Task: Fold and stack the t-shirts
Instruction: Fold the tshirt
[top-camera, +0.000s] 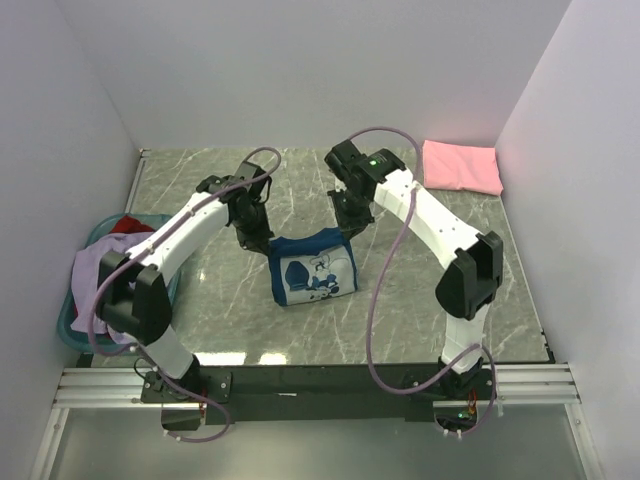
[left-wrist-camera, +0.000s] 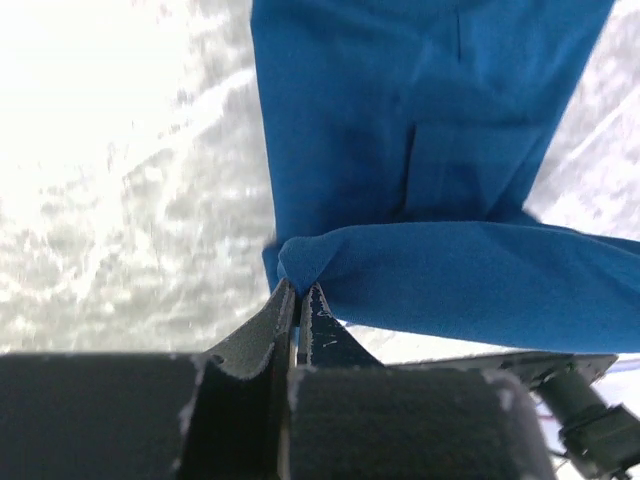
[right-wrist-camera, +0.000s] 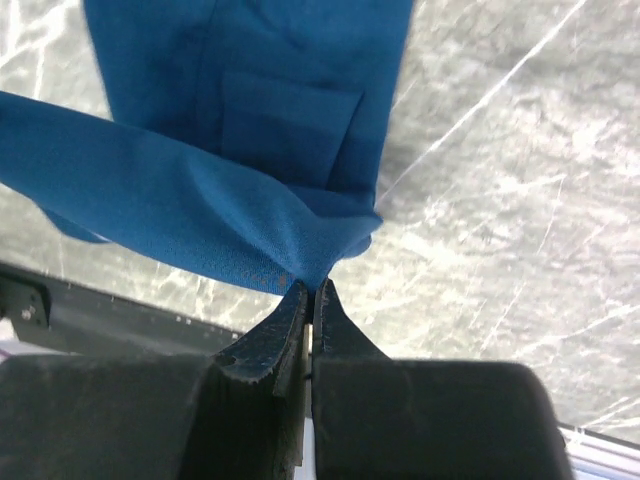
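The navy blue t-shirt (top-camera: 312, 272) with a pale print hangs folded between my two grippers above the table's middle. My left gripper (top-camera: 262, 238) is shut on its left top corner; the left wrist view shows the jaws (left-wrist-camera: 297, 290) pinched on the blue cloth (left-wrist-camera: 420, 150). My right gripper (top-camera: 349, 228) is shut on the right top corner; the right wrist view shows its tips (right-wrist-camera: 311, 288) closed on the cloth (right-wrist-camera: 240, 130). A folded pink t-shirt (top-camera: 461, 166) lies at the back right. A lavender t-shirt (top-camera: 98, 272) and a red one (top-camera: 127, 224) sit in the basket.
A teal plastic basket (top-camera: 72, 322) stands at the left table edge. The grey marble table (top-camera: 420, 330) is walled by white panels on three sides. A metal rail (top-camera: 330, 378) runs along the near edge.
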